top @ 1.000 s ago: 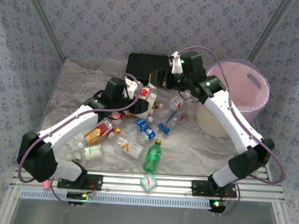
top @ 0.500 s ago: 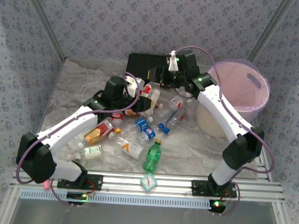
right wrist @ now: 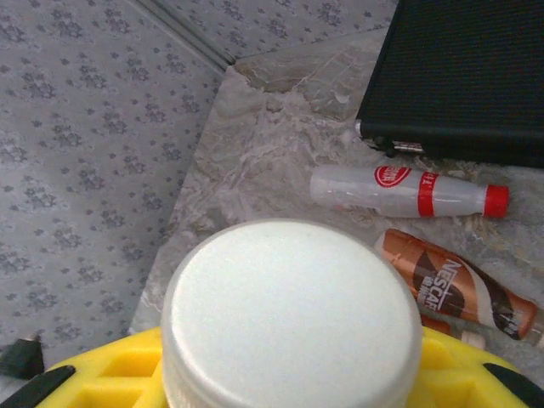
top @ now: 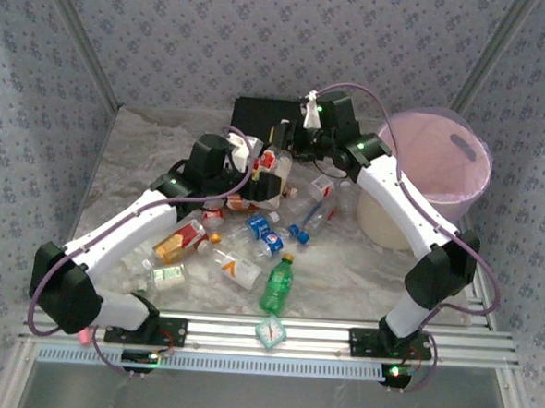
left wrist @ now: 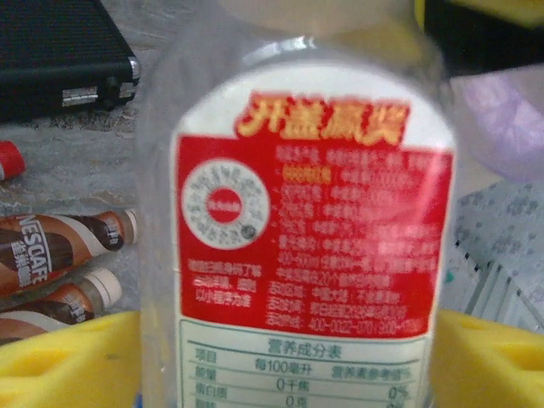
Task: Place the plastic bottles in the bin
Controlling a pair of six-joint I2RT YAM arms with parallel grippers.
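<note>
Right gripper (right wrist: 291, 365): pads (right wrist: 93, 374) clenched on the bottle (left wrist: 297, 212) cap. Left gripper (left wrist: 289, 374): pads (left wrist: 59, 361) flank its body; whether gripping, cannot tell. Bottle held near table's (top: 146, 159) far edge, left of bin (top: 383, 220). Advice: confirm left release before swinging binward.
</note>
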